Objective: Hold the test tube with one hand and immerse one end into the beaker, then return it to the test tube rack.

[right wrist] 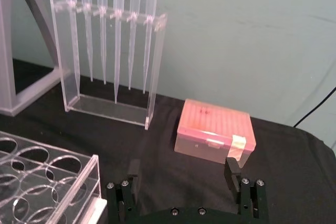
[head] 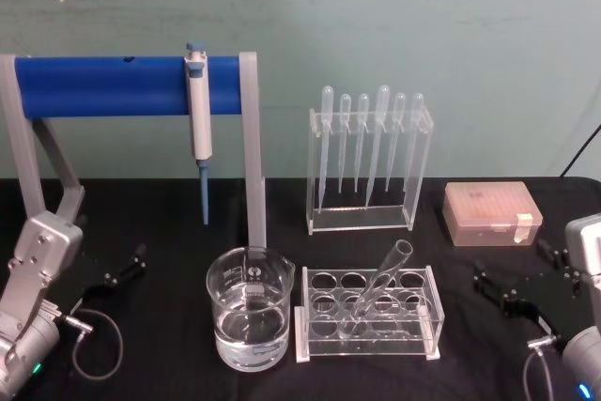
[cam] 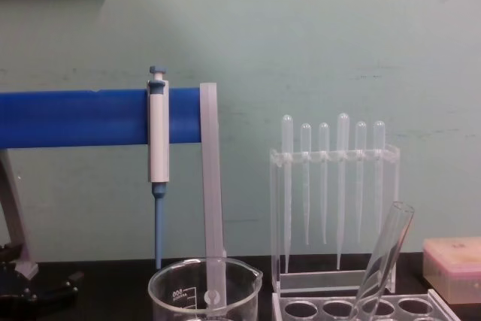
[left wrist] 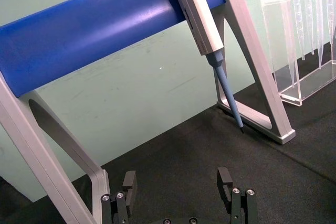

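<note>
Left hand (head: pixel 127 265) and right hand (head: pixel 521 279) both wide open, empty, test tube (head: pixel 376 293) leaning in rack (head: pixel 368 316)

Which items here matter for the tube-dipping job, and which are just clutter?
Needed: test tube leaning in its rack; beaker; left gripper and right gripper, both open and apart from the glassware.
Clutter: pipettes, pipettor, pink box.

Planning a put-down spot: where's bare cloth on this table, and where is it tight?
Bare cloth: under the blue bar, left of the beaker; also between the tube rack and pink box. Tight: beaker against rack, pipette stand close behind. Left gripper and right gripper hang open at the edges.
</note>
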